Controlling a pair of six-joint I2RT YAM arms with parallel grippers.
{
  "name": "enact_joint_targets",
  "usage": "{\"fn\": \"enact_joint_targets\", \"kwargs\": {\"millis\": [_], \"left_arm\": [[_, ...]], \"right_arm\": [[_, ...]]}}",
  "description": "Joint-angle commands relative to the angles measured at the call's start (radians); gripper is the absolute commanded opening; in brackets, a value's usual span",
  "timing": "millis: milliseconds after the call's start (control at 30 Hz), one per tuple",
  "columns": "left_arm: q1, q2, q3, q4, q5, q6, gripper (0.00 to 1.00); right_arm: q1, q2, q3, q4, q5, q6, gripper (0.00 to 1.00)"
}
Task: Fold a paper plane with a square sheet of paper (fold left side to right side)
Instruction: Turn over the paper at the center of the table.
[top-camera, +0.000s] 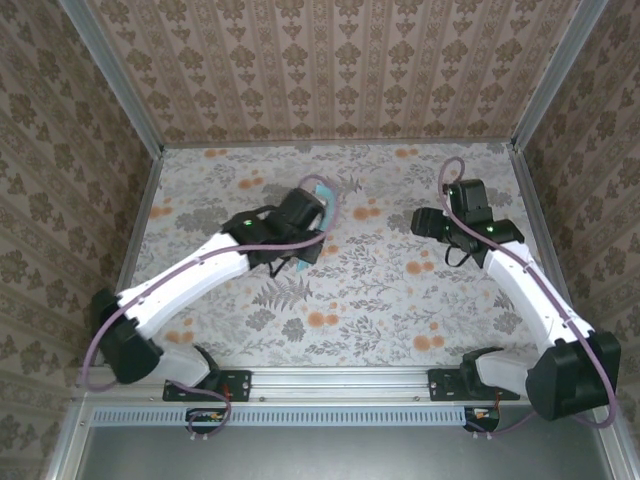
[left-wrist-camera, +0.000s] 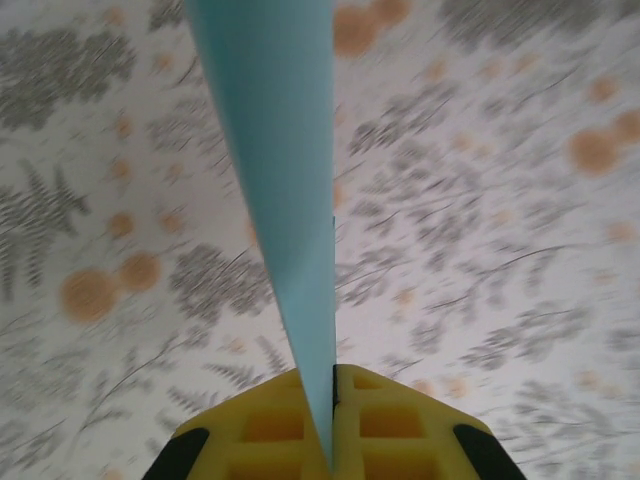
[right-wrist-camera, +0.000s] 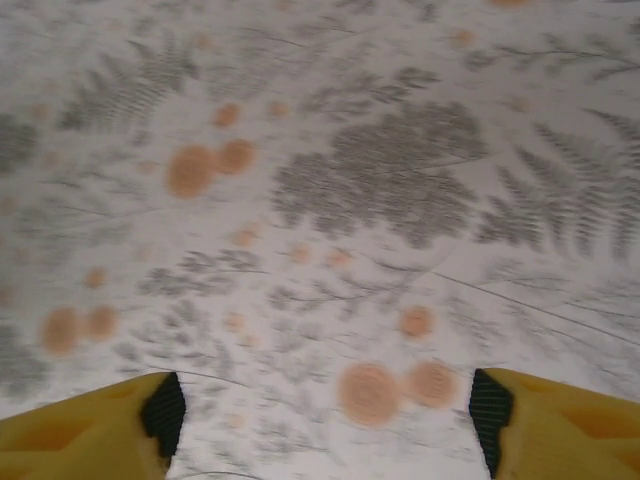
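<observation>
Left gripper (left-wrist-camera: 332, 425) clamped shut on the light blue paper (left-wrist-camera: 280, 150), its yellow fingers pressed together with the sheet pinched edge-on between them. The paper sits at the left arm's tip, a little left of the middle of the floral table (top-camera: 380, 300) and toward its far half. From the pinch it runs straight out from the fingers as a narrow strip that widens with distance, so its long axis follows the gripper's own line. Right gripper (right-wrist-camera: 325, 415) hangs well to the right of the paper, jaws wide apart with only patterned tabletop between them. Any next fold or hand-over would likely ask the right arm to reach left across that gap, since the left arm alone has the paper. The overhead camera gives the spacing of the two arms but just slivers of blue around the left wrist. The left wrist camera gives the grip and the strip's shape, though not whether it is a finished dart.
</observation>
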Motion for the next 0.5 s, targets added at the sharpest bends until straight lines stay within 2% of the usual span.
{"fn": "enact_joint_targets", "kwargs": {"millis": [0, 67, 467], "left_arm": [[-0.047, 0.109, 0.078, -0.261, -0.260, -0.087, 0.00], [-0.060, 0.175, 0.114, -0.306, -0.278, -0.134, 0.00], [-0.062, 0.597, 0.365, -0.606, -0.260, -0.360, 0.00]], "right_arm": [[-0.008, -0.065, -0.044, -0.058, 0.176, 0.028, 0.90], [-0.012, -0.092, -0.072, -0.056, 0.203, 0.035, 0.99], [-0.025, -0.182, -0.172, -0.062, 0.194, 0.038, 1.00]]}}
